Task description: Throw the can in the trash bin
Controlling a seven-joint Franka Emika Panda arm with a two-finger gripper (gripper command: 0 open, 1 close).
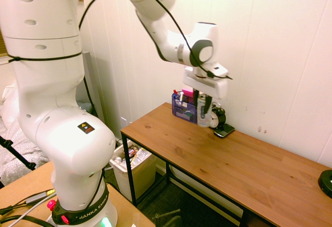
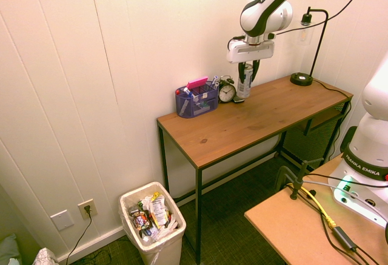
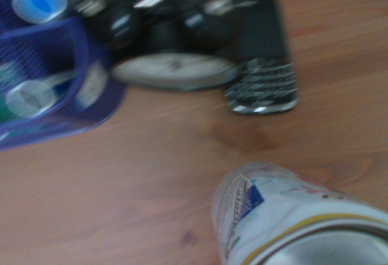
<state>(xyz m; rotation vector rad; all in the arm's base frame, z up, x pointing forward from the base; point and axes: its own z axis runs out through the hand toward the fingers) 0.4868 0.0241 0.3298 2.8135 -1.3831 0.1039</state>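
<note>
Wrist view, blurred, probably shows phone (image 3: 262, 86); exterior views show jaws clamped on can (image 2: 245, 80).

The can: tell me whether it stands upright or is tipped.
Upright. The can stands vertical between the fingers of the hand, above the table beside the alarm clock. Whether it touches the wood: cannot tell.

Silver-white can (image 1: 203, 110), blue mesh organizer (image 2: 196, 101), cream bin (image 2: 154, 231), brown wooden desk (image 2: 254, 116).
</note>
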